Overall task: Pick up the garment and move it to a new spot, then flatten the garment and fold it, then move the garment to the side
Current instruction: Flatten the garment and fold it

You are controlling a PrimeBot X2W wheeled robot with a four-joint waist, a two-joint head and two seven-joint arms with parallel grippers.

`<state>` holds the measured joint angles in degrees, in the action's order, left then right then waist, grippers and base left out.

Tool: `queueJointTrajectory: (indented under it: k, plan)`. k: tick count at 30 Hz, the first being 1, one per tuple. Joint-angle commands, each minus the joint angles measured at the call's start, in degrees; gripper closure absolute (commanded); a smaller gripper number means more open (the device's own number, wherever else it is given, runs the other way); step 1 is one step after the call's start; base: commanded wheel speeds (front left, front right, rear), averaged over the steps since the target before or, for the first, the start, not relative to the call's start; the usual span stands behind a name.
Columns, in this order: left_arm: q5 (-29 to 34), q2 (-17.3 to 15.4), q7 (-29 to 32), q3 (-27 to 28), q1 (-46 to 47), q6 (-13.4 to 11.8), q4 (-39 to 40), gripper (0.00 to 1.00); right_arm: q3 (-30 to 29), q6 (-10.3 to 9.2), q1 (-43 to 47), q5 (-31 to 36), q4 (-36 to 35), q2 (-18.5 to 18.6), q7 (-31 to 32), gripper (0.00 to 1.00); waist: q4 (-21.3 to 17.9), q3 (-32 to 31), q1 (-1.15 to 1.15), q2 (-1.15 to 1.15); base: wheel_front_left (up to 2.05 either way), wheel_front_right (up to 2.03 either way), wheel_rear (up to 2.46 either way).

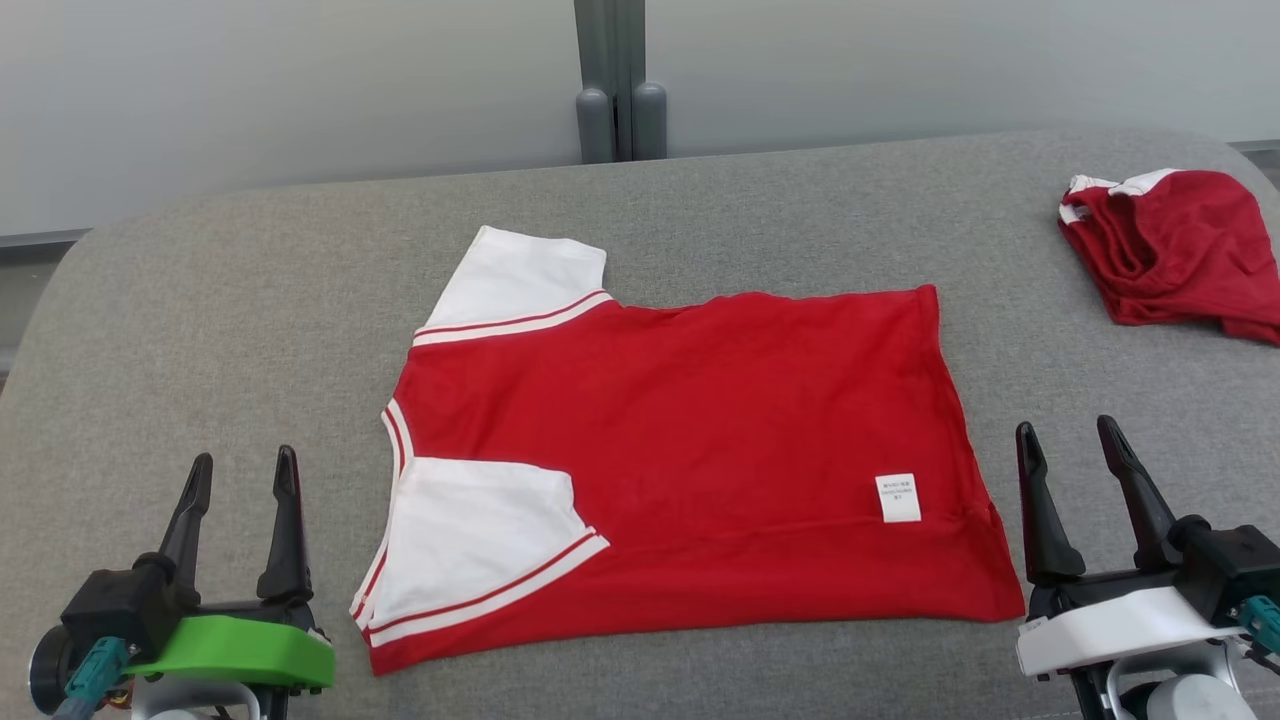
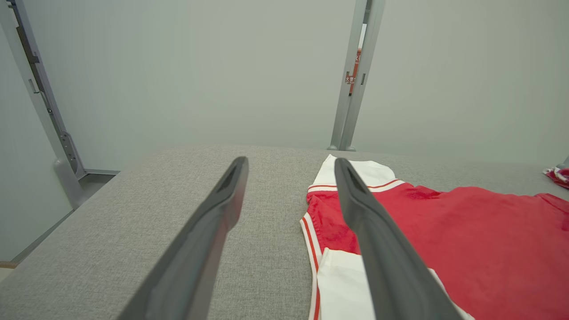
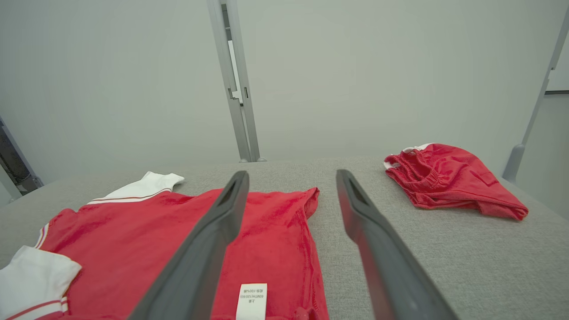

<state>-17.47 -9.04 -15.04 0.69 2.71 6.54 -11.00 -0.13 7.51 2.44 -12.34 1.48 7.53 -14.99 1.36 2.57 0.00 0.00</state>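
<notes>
Garment: a red T-shirt of thin, soft knit cloth. It lies flat in the middle of the head view, with the neck side toward the left of the frame and the hem toward the right. The outline is nearly a rectangle, with some shallow wrinkles close to the hem.
Upper sleeve: white, short, with a red stripe at its seam, spread out toward the top of the frame.
Lower sleeve: the same white with a red stripe, lying over the red body at the lower left of the shirt.
Care tag: a small white rectangle on the red cloth near the lower right corner of the shirt; the print is too small to read.
Table: covered with grey woven fabric of coarse grain, with rounded corners.
My left gripper: at the lower left of the head view, on a green base. Its two long, dark, tapering fingers stand apart with nothing between them, near the neck side of the shirt but not on it.
My right gripper: at the lower right, on a white base. Its fingers are spread and empty, just beside the hem corner.
Other garment: a darker red, crumpled piece with white trim at the upper right, well apart from the shirt.
Wall: pale and smooth, with a grey post at the top middle.
</notes>
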Motion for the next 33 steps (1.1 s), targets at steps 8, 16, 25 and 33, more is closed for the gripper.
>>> queueJointTrajectory:
  k: [8, 16, 25, 33]
  plan:
    - [1.07, 0.15, -0.15, 0.61, 0.09, 0.48, -0.38, 0.00, 0.18, -0.04, 0.05, 0.34, 0.56, 0.00, -0.23, 0.00, 0.01, 0.12, 0.00, 0.00, 0.00, 0.00, 0.00]
    - [1.49, 0.20, -0.15, 0.82, -0.03, 0.68, -1.12, 0.00, 0.39, -0.04, -0.24, 0.53, 1.26, -0.20, -0.23, 0.00, 0.03, 0.07, 0.00, 0.00, 0.00, 0.00, 0.00]
    - [2.13, -0.76, -0.15, 0.64, 1.87, 0.90, -1.95, 0.00, 1.32, -0.04, -3.26, 0.92, 1.07, 0.65, -0.23, 0.00, -0.18, 1.17, 0.00, 0.00, 0.00, 0.00, 0.00]
    - [0.80, -6.36, 1.15, -3.90, 16.37, 1.01, -4.80, 0.00, 3.85, -0.04, -15.76, 1.47, 4.73, 4.96, 1.32, 0.00, -0.41, 6.16, 0.00, 0.00, 0.00, 0.00, 0.00]
